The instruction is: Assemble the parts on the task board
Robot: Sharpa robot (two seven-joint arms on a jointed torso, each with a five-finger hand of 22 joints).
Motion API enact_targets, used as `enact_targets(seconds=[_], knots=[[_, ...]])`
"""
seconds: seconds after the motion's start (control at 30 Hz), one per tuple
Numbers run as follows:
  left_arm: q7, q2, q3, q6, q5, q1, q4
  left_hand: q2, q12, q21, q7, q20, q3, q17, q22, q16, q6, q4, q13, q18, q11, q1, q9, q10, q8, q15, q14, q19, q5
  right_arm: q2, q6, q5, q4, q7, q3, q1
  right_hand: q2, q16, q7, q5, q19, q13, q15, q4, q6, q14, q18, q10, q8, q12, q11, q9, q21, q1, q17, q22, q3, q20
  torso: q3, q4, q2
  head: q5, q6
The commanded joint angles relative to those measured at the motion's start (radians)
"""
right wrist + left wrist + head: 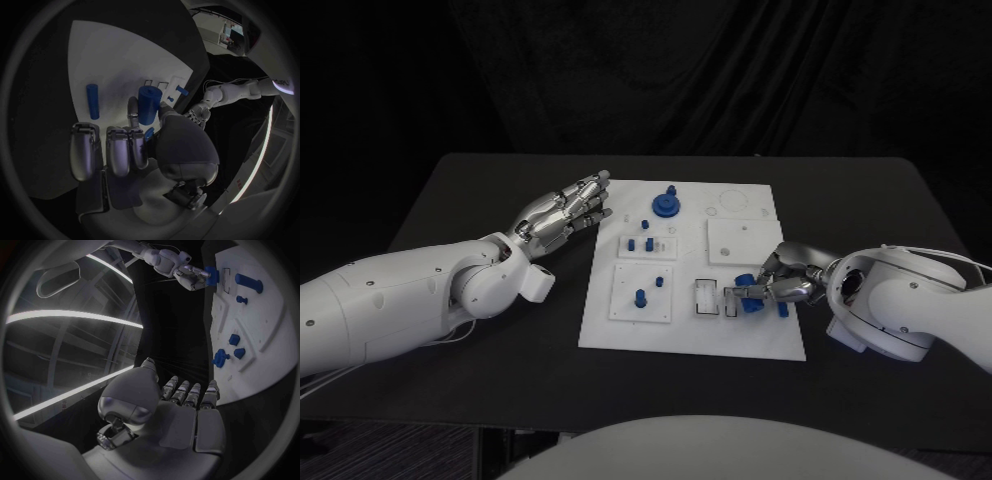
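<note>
Board near edge: bare white strip of the task board, which lies in the middle of the black table.
Right hand: the right hand sits over the board's near right part, fingers closed on a blue cylinder part; in the right wrist view the cylinder stands between thumb and fingers, just above the board.
Near it: a white slotted block.
Loose rod: a blue rod lies flat on the board, apart from the held cylinder.
Near left tile: a blue peg stands on a raised white square.
Middle left tile: small blue pieces stand close together.
Far side: a blue round part sits at the board's far middle.
Left hand: the left hand hovers at the board's far left edge, fingers stretched forward and slightly apart, nothing in them.
</note>
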Motion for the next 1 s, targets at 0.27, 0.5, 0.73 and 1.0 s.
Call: enact_targets(seconds=[0.27, 0.5, 0.73, 1.0], knots=[[0.010, 0.005, 0.001, 0.015, -0.001, -0.002, -0.002, 0.001, 0.005, 0.003, 0.009, 0.005, 0.003, -0.002, 0.001, -0.004, 0.000, -0.005, 0.002, 0.009, 0.008, 0.012, 0.001, -0.001, 0.007, 0.007, -0.002, 0.002, 0.006, 0.016, -0.055, 0.118, 0.003, 0.024, 0.000, 0.009, 0.021, 0.006, -0.002, 0.002, 0.064, 0.263, -0.005, -0.047, 0.011, 0.102, -0.002, 0.108, 0.001, 0.005, -0.002, -0.001, -0.003, 0.031, 0.263, 0.235, 0.042, 0.003, -0.0022, 0.0017, 0.002, -0.006, 0.000], [0.008, 0.006, 0.001, 0.015, -0.001, -0.002, -0.002, 0.001, 0.005, 0.003, 0.009, 0.005, 0.003, -0.002, 0.001, -0.004, 0.000, -0.005, 0.002, 0.009, 0.008, 0.012, 0.001, -0.001, 0.007, 0.007, -0.002, 0.002, 0.006, 0.050, -0.038, 0.134, -0.025, 0.023, 0.000, 0.009, 0.024, 0.006, -0.001, 0.002, 0.062, 0.263, -0.005, -0.049, 0.008, 0.102, -0.001, 0.108, -0.002, 0.005, -0.002, -0.003, -0.007, 0.029, 0.263, 0.233, 0.042, 0.003, -0.0008, 0.0019, 0.002, -0.009, 0.000], [0.009, 0.006, 0.001, 0.014, -0.001, -0.003, 0.000, 0.001, 0.005, 0.003, 0.009, 0.005, 0.003, -0.002, 0.001, -0.004, 0.000, -0.006, 0.002, 0.009, 0.008, 0.013, 0.001, -0.001, 0.007, 0.008, -0.002, 0.002, 0.007, 0.081, -0.018, 0.137, -0.043, 0.009, 0.000, 0.005, 0.032, 0.006, 0.003, 0.001, 0.053, 0.263, -0.003, -0.049, -0.001, 0.102, 0.003, 0.108, -0.011, 0.005, 0.001, -0.006, -0.023, 0.016, 0.263, 0.227, 0.039, 0.004, -0.0012, 0.0024, 0.002, -0.010, 0.000], [0.008, 0.007, 0.001, 0.015, -0.001, -0.003, -0.001, 0.001, 0.006, 0.003, 0.010, 0.005, 0.004, -0.002, 0.001, -0.004, 0.000, -0.007, 0.002, 0.009, 0.008, 0.013, 0.001, -0.001, 0.007, 0.008, -0.002, 0.002, 0.008, 0.104, 0.007, 0.138, -0.056, -0.005, 0.000, 0.002, 0.037, 0.006, 0.007, 0.001, 0.048, 0.263, 0.002, -0.045, -0.007, 0.102, 0.006, 0.108, -0.020, 0.005, 0.004, -0.009, -0.033, -0.002, 0.263, 0.224, 0.031, 0.007, -0.0022, 0.0028, 0.003, -0.011, 0.000]])
